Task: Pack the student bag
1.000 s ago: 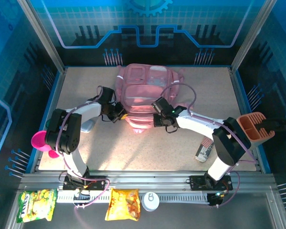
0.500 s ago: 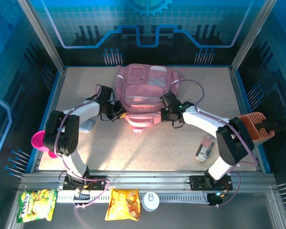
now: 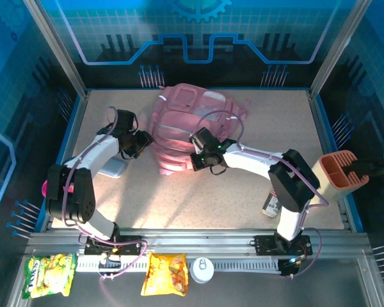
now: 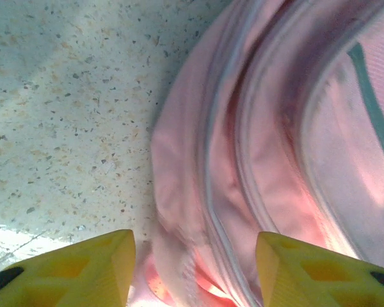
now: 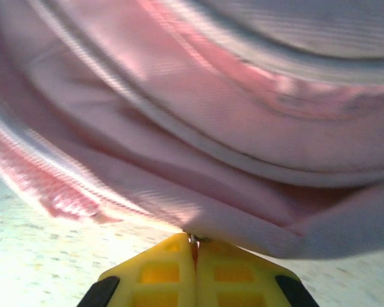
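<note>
Student bag (image 3: 185, 121) sits near the tabletop's far edge, its zipper pull pinched by the closed right gripper (image 5: 193, 242), seemingly to draw the zipper along, while the left gripper (image 4: 195, 256) gapes empty alongside.

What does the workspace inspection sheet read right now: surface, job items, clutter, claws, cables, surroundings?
Surface: speckled beige table, no spills seen.
Job's things: pink student bag lying at the far middle, between both arms.
Clutter: orange organiser at right edge; small striped item beside right arm; pink round thing at left edge; green snack bag, orange snack bag and white round lid by the near rail.
Grippers: left claw open, bag's edge between its fingers; right claw shut on bag's zipper pull.
Cables: purple cable loop on right arm arches over the bag.
Surroundings: blue panelled enclosure, metal frame posts.
</note>
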